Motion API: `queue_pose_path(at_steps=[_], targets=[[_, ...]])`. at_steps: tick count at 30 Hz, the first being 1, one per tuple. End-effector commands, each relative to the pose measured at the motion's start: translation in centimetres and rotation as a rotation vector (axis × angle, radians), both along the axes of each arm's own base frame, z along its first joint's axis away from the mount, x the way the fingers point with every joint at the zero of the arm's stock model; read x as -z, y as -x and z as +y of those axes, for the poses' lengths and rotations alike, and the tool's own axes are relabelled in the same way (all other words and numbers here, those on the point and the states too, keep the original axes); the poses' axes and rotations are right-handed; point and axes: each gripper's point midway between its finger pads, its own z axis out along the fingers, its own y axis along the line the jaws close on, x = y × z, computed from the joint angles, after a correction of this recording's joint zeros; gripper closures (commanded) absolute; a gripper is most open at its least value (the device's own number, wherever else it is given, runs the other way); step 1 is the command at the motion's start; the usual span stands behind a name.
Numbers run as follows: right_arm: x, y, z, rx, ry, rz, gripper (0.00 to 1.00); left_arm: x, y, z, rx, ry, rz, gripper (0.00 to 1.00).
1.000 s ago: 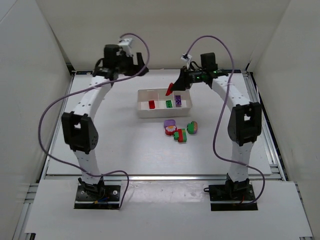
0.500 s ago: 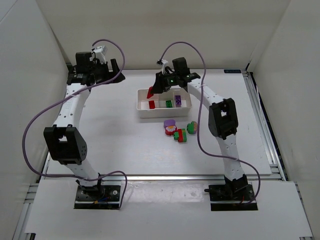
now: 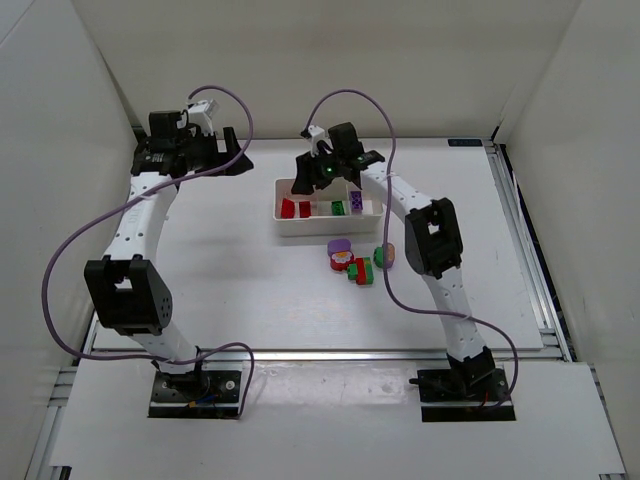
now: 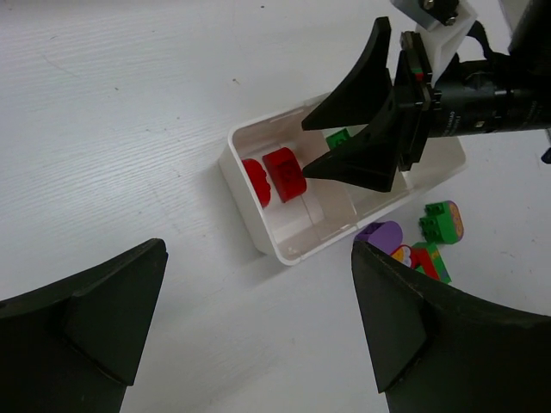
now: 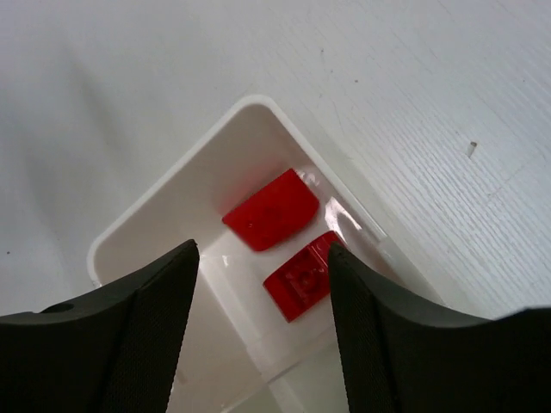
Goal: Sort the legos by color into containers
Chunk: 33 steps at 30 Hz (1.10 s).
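**Reds in the end compartment, mixed heap left to sort**

From above, the white tray (image 3: 330, 228) sits midway along the far edge of the counter (image 3: 250, 290). The right pincer (image 3: 303, 183) hangs over the compartment nearest the left edge, where two red legos (image 3: 288, 208) lie. A green lego (image 3: 339, 208) is in the middle compartment and a purple lego (image 3: 357, 202) in the third. The loose heap (image 3: 356, 262) lies just on the near-edge side of the tray. The left pincer (image 3: 238, 156) hovers by the far-left corner.

The left wrist view shows that pincer spread wide with nothing in it. The right one is likewise spread above the reds.

The right wrist view shows both reds on the compartment floor, clear of the fingers.

The likely risks:
- The low fingers could clip the tray rim on leaving and shift the tray.
- Two-colour pairs in the crowded heap could land whole in one compartment.

No readable writing appears.
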Motion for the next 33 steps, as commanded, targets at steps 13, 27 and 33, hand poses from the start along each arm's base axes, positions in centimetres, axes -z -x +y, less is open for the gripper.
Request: queue_pose_path(at_steps=[13,27,33], targets=[[-12.7,5.8,-13.6,-0.092,0.053,-0.257,0.37,-1.2,6.0,-10.3,0.483,0.009,-0.139,0.01],[-6.9,15.1,-27.7,0.060,0.237,-0.145,0.40,7.6,13.6,-20.7,0.864,-0.337,-0.165,0.17],[-6.6,15.5,-29.1,0.091,0.225,-0.125,0.40,12.0,16.7,-21.1,1.158,-0.419,-0.288,0.09]])
